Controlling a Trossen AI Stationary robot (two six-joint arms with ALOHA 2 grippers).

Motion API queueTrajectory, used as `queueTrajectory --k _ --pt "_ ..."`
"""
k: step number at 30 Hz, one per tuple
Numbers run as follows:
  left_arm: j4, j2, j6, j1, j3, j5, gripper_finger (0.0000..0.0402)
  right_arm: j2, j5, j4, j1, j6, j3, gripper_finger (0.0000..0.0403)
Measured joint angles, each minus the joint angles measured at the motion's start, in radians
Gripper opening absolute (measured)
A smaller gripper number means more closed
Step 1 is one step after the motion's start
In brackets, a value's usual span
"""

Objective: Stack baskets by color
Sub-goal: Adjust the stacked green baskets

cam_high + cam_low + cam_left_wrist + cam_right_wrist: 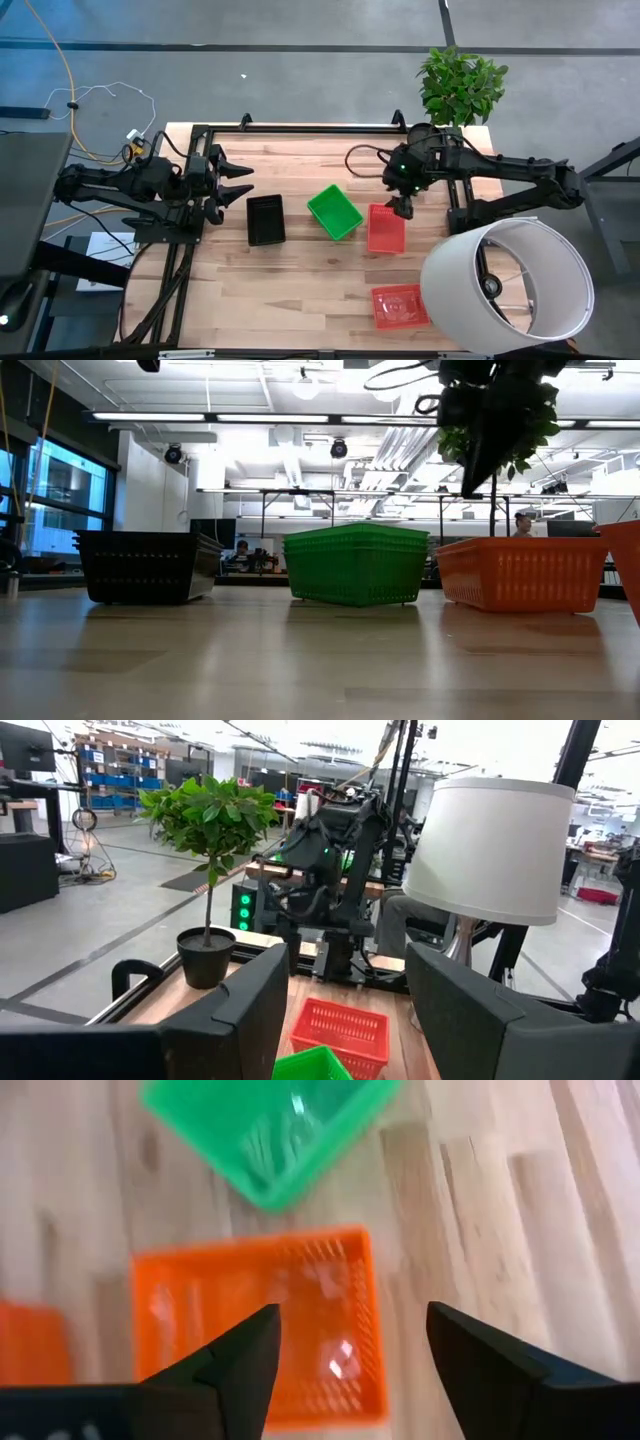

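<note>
Nearest the front edge, at about five o'clock on the worktop (300, 300): a lone red basket (399, 305), tucked just beside the white lampshade (508, 276) that overhangs the right corner. Probably awaiting its turn for the red stack.

Mid-worktop, three in a rough row. Black stack (265, 219) at nine o'clock from centre, square to the edges. Green stack (333, 211) dead centre, skewed on a diagonal, several nested by the look of the low view. Red stack (386, 228) at three o'clock of the green, just beside it, possibly touching at a corner; cannot tell for sure.

Right gripper (402, 207) hanging directly over the far end of that red stack, jaws wide apart, nothing between them in the wrist view, basket lying flat below. Looks like a drop just made, colours sorted as asked.

Left gripper (232, 186) parked out at ten o'clock, beyond the black stack, jaws spread and empty, clear of everything.

Room to move: bare wood along the whole front left, and a clean lane between black and green. Tight spot on the right, with lampshade crowding the lone red basket, so an approach from above or from the left seems safest.

Farthest back, at one o'clock, plant (461, 85) at the worktop's rear edge.
</note>
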Motion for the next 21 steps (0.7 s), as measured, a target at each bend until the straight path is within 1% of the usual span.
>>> queueTrajectory --k 2,4,8,10,12,14,16,17,19,21 --pt "0.000 0.000 0.000 0.000 0.000 -0.001 0.0191 0.000 -0.024 0.106 0.011 0.089 -0.010 0.0239" --pt "-0.001 0.000 -0.002 0.000 0.000 -0.001 0.0191 0.000 -0.045 0.279 0.028 0.179 -0.050 0.0239" --pt "-0.005 0.000 -0.004 0.000 0.000 -0.001 0.0191 0.000 -0.049 0.732 0.076 0.330 -0.185 0.0240" --pt "-0.006 0.000 -0.010 0.000 0.000 -0.001 0.0191 0.000 -0.006 0.914 0.101 0.413 -0.262 0.0240" --pt "-0.007 0.000 -0.009 0.000 0.000 -0.001 0.0191 0.001 0.062 1.022 0.125 0.501 -0.315 0.0236" --pt "-0.007 0.000 -0.009 0.000 0.000 -0.001 0.0191 0.001 0.137 1.026 0.156 0.550 -0.333 0.0222" --pt "-0.007 0.000 -0.008 0.001 0.000 -0.001 0.0191 0.001 0.218 0.948 0.183 0.585 -0.327 0.0194" --pt "-0.007 0.000 -0.008 0.001 0.000 -0.002 0.0191 0.002 0.256 0.881 0.192 0.598 -0.312 0.0175" --pt "-0.007 0.000 -0.009 0.001 0.000 -0.004 0.0190 0.006 0.324 0.770 0.198 0.601 -0.270 0.0122" --pt "-0.007 0.000 -0.009 0.001 0.000 -0.005 0.0191 0.025 0.350 0.668 0.188 0.610 -0.239 0.0056"
